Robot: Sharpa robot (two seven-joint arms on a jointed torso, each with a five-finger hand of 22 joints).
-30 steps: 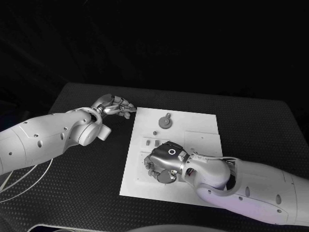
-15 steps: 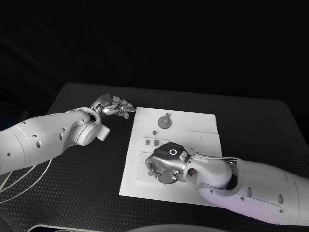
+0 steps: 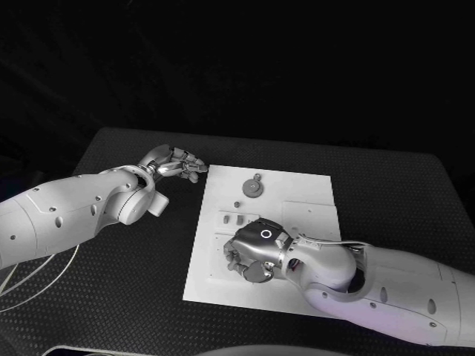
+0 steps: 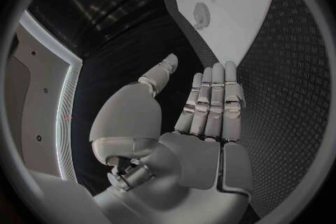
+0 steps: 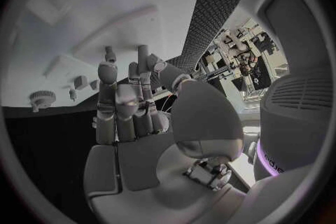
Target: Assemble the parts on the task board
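The white task board (image 3: 302,194) lies mid-table. A grey round geared part (image 3: 254,187) lies flat near its far edge, and small grey parts (image 3: 233,219) sit below it. My right hand (image 3: 252,254) hovers low over the board's near-left area, covering what lies under it. In the right wrist view its fingers (image 5: 129,103) are curled mostly shut, and the geared part (image 5: 41,99) shows off to one side. My left hand (image 3: 177,163) is beside the board's far-left corner, and its fingers (image 4: 213,101) are straight and hold nothing.
Black textured table (image 3: 120,282) surrounds the board, with wide free room on both sides. My left forearm (image 3: 77,211) lies over the table's left part. My right forearm (image 3: 398,285) crosses the board's near-right corner.
My right hand has shifted very slightly toward the board's right edge. The left hand and the parts have stayed put.
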